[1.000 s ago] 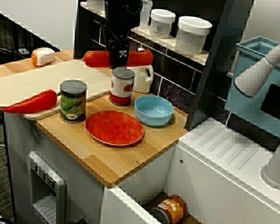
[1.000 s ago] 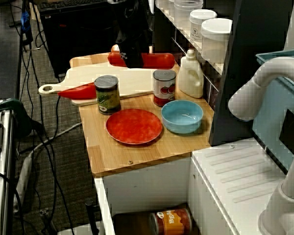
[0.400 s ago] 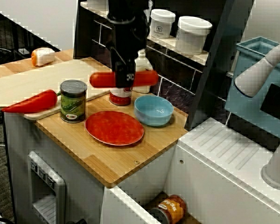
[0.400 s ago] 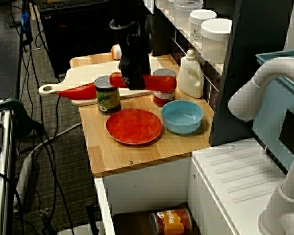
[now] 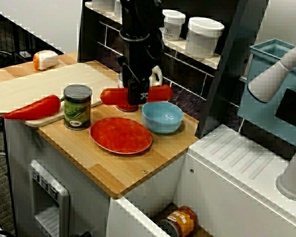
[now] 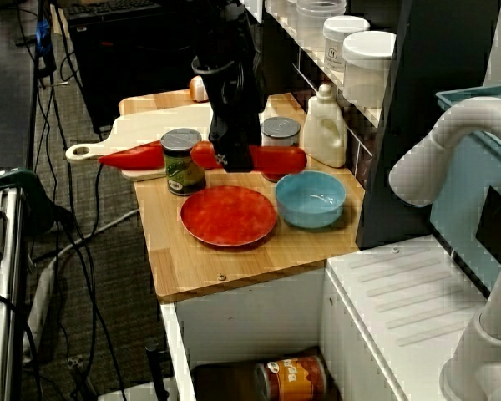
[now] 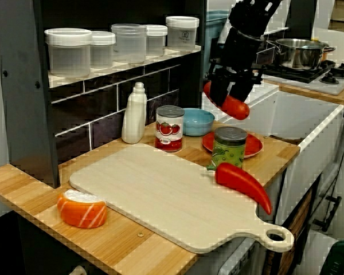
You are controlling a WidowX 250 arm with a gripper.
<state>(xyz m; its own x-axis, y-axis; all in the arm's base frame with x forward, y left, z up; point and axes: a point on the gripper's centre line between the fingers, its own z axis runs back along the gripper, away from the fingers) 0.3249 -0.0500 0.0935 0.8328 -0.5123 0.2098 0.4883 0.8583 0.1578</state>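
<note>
The gripper (image 5: 138, 95) has its fingers clamped on the middle of a sausage (image 5: 159, 93). The sausage hangs level and clear of the counter (image 5: 119, 174), toward the shelf-side edge, in front of the red can (image 6: 280, 134) and about over the far rim of the plate (image 5: 121, 135). So the lifting looks done and the setting-down is not: the sausage rests on nothing. The bowl (image 5: 162, 117) sits just beside the plate near the counter's end, and the green can (image 5: 77, 106) stands at the board's (image 5: 37, 84) edge beside the pepper (image 5: 33, 108). The sausage hangs about a hand's width above the counter. The dark fingertips blend into the arm, and in the front view the gripper hides most of the red can.
</note>
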